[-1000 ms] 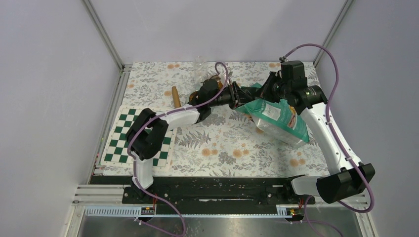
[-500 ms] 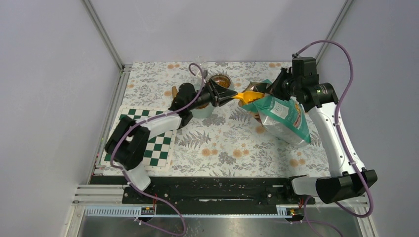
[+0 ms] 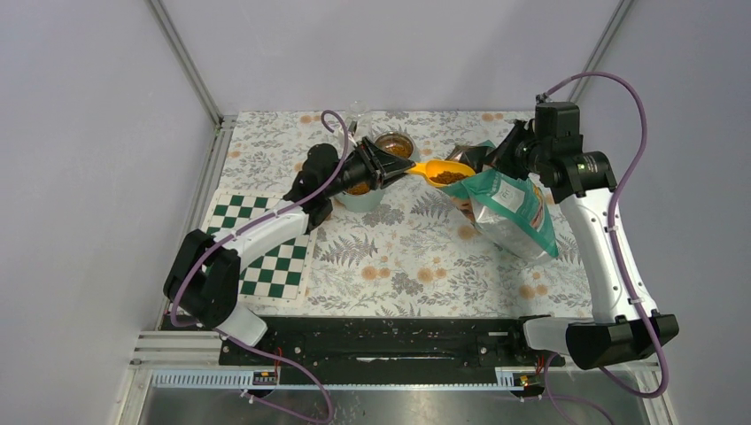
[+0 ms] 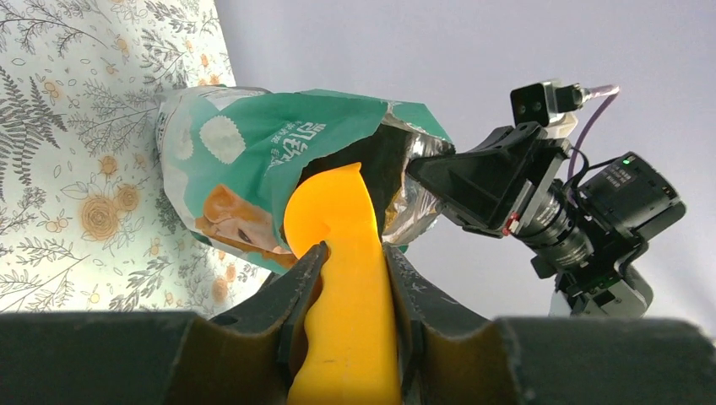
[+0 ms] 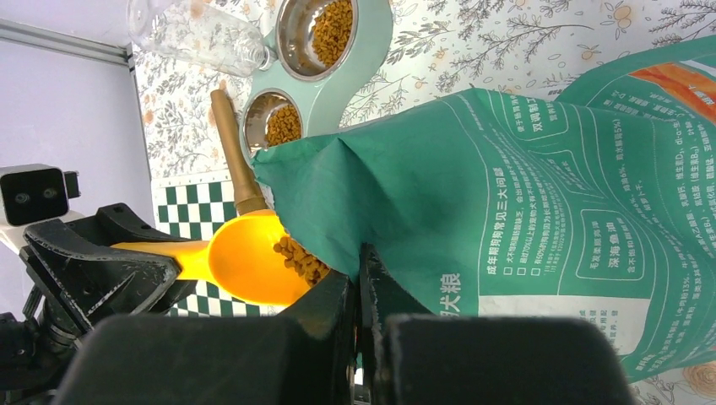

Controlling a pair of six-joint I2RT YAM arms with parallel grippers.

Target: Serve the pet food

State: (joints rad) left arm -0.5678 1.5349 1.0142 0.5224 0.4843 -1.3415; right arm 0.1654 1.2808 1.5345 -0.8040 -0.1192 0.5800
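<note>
Left gripper clamped on scoop handle; scoop loaded with pet food. Right gripper pinched shut on bag rim, at scoop's 3 o'clock.

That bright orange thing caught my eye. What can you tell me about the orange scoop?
The orange scoop looks like plastic, with a flat handle and a rounded bowl. The left gripper clamps its handle, holding it about level in the air. Its bowl carries brown kibble and sits at the mouth of the teal bag.
</note>
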